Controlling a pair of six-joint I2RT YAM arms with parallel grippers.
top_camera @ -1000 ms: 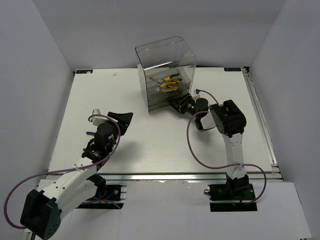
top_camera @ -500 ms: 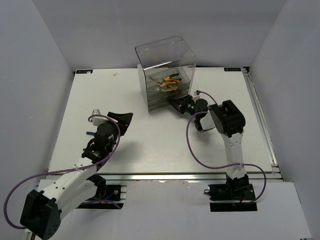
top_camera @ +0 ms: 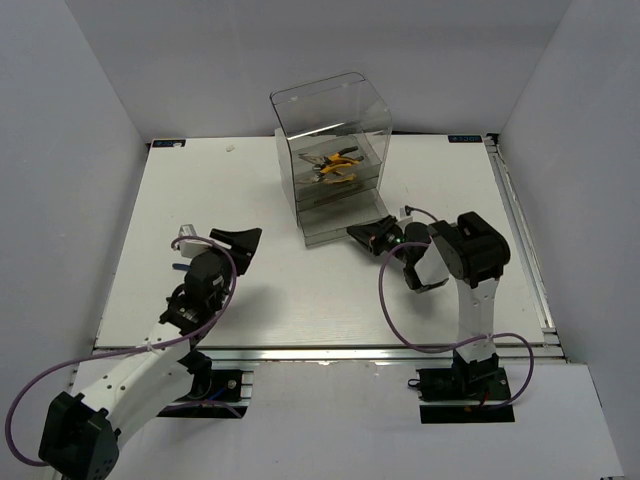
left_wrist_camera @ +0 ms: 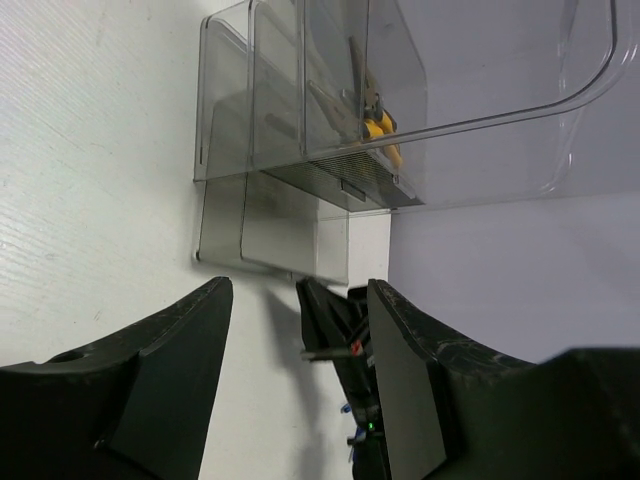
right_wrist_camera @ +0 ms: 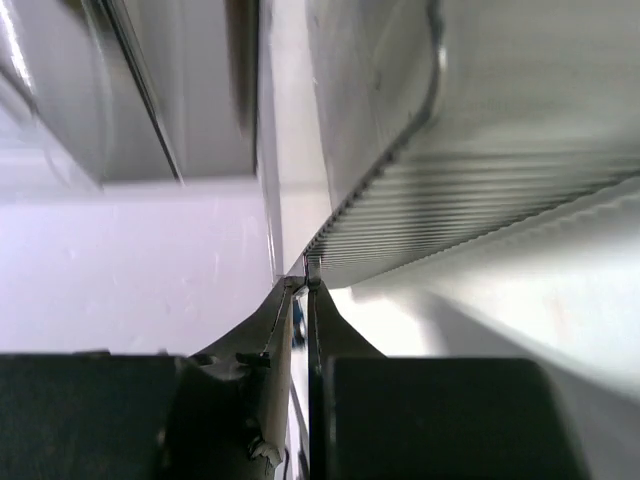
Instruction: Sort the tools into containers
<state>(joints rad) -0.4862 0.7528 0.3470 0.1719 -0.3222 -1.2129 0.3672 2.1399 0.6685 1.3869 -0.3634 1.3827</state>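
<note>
The right gripper [right_wrist_camera: 303, 288] has its jaws all but closed. The two fingertips meet on a thin clear lip at the front corner of the bottom drawer [top_camera: 338, 230] — a ribbed plastic face fills the wrist view just above them. That drawer juts out of the cabinet [top_camera: 330, 110] toward the arms, farther than the drawers stacked above it, and lies flat on the white table [top_camera: 270, 290]. The right arm's purple cable [top_camera: 385, 295] loops over the table behind the wrist, apart from the drawer.

The left gripper [top_camera: 242, 238] hangs well to the left of the cabinet, jaws spread wide and holding nothing. Through the gap, its camera looks at the cabinet's side and at the right gripper's dark tip just beside the drawer front.

In an upper drawer lie yellow-handled pliers [top_camera: 338, 167] with dark heads, crossed over one another — the smoky walls blur them, so their count is hard to tell. The cabinet's rounded clear top rises tall above the drawers.
</note>
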